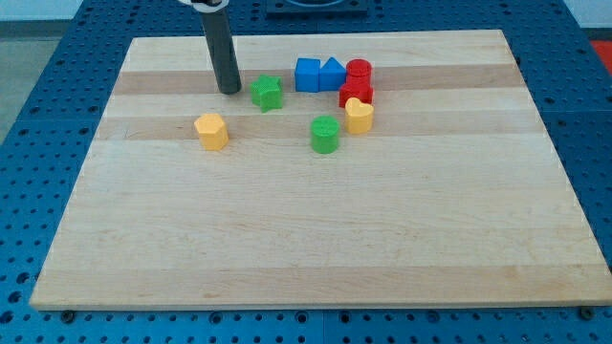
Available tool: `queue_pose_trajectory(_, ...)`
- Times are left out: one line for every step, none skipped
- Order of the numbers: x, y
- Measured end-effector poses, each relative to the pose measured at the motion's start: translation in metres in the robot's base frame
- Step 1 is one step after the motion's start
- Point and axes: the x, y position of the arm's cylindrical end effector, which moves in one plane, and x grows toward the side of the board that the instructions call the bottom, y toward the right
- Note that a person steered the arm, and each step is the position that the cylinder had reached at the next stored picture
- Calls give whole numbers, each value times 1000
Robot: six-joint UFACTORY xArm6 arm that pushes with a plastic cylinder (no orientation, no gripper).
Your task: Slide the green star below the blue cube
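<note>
Green star (267,93) on wooden board (316,239) — my tip (229,91) just left

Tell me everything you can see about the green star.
The green star is a small, chunky block with stubby points, plastic-looking, lying flat on the wooden board near the view's top. My tip stands just to its left, close but apparently not touching. The blue cube sits to its upper right, apart from it.
</note>
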Motion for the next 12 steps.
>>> queue_pose_trajectory(2,10)
queue_pose_trajectory(2,24)
queue_pose_trajectory(2,40)
queue_pose_trajectory(2,46)
queue_pose_trajectory(2,53)
queue_pose_trajectory(5,57)
queue_pose_trajectory(10,51)
queue_pose_trajectory(21,34)
queue_pose_trajectory(35,31)
queue_pose_trajectory(39,31)
queue_pose_trajectory(39,34)
queue_pose_trajectory(39,44)
